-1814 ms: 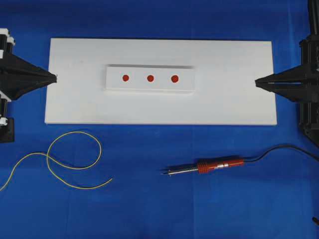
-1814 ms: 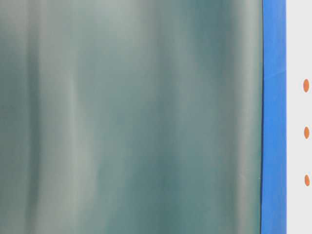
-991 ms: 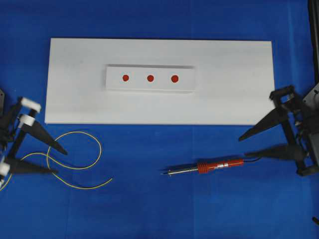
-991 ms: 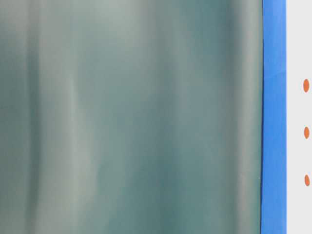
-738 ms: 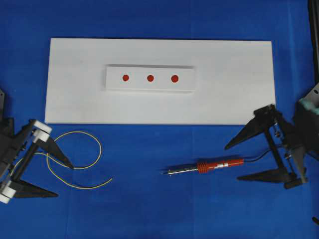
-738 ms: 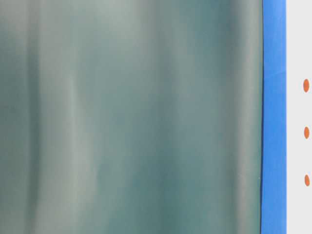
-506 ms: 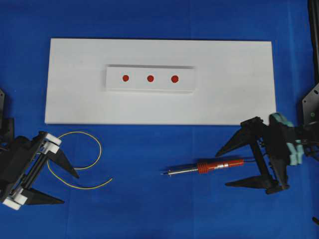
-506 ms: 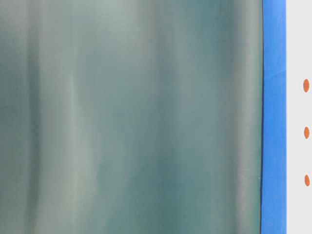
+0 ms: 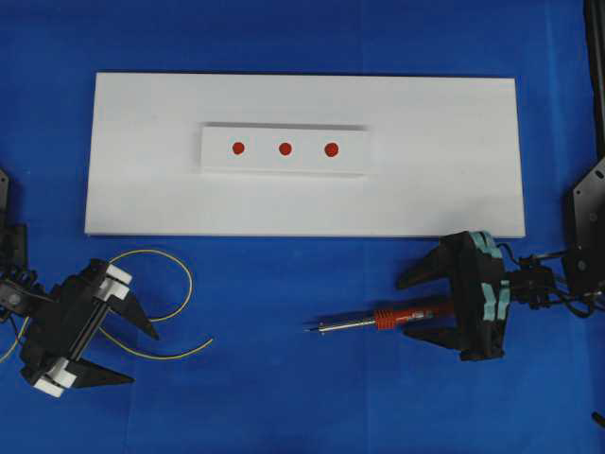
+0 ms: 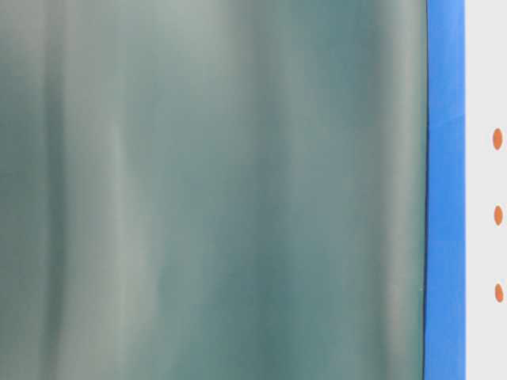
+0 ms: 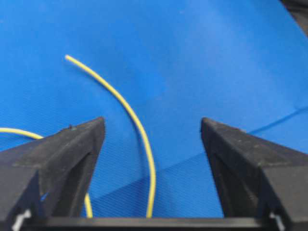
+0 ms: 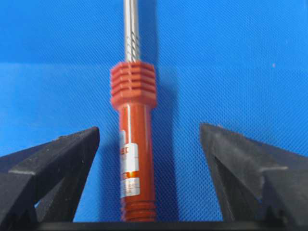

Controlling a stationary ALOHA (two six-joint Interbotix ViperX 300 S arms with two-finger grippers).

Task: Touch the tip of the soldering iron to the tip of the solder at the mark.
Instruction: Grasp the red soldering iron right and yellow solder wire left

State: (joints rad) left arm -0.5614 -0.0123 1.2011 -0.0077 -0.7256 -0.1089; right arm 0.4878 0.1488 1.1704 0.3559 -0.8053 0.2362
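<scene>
The soldering iron lies on the blue mat, its pointed tip to the left and its red handle to the right. My right gripper is open, one finger on each side of the handle, neither pad touching it. The solder, a thin yellow wire, loops at the lower left. My left gripper is open and straddles a stretch of the wire without pinching it. Three red marks sit on a raised white block.
The block rests on a large white board across the back of the mat. The iron's black cord runs off to the right under my right arm. The table-level view is mostly filled by a blurred grey-green surface; the marks show at its right edge.
Both arms swung in from the sides and down to the mat, their jaws spreading wide. The left now stands over the solder, the right over the iron's handle. Iron and solder have not moved.
</scene>
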